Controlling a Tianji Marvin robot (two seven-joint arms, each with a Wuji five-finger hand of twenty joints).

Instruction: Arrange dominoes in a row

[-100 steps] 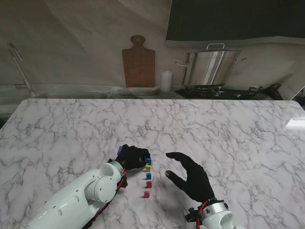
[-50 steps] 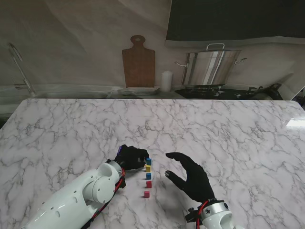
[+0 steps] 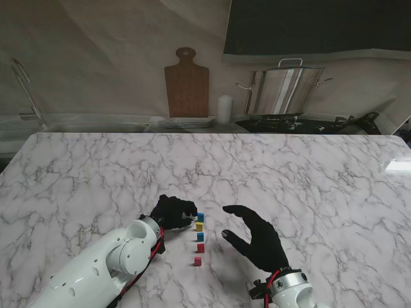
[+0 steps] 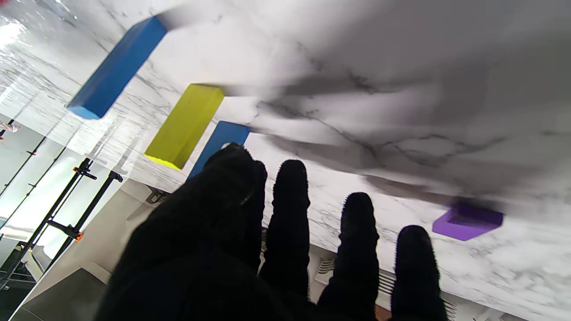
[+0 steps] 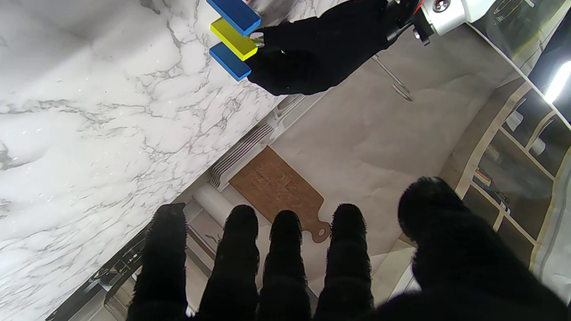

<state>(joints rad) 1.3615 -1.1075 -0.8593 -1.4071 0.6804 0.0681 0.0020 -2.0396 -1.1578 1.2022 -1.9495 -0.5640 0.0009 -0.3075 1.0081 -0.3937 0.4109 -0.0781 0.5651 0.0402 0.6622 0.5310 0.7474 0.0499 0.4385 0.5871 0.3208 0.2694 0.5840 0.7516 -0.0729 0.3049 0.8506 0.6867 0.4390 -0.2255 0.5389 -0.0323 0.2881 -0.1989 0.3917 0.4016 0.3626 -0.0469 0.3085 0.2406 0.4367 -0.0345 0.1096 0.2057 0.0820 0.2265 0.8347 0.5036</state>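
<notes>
Toppling is the risk: my black-gloved left hand [image 3: 172,212] sits just beside the far end of the row of small upright coloured dominoes [image 3: 199,237] on the white marble surface [image 3: 289,173], fingers [image 4: 290,196] loosely together holding nothing, and a careless brush could knock the blue one into the yellow and down the line; my right hand [image 3: 255,239] hovers spread and empty nearby. A small purple block [image 4: 466,220] shows only at my left wrist, hidden from overhead, and I cannot tell whether my left fingers touch the nearest blue domino.

A wooden cutting board [image 3: 187,82] leans upright against the wall behind the marble counter [image 3: 308,173]. Just right of the board stands a white candle [image 3: 223,109], then a steel stockpot [image 3: 284,90] on the stove.
</notes>
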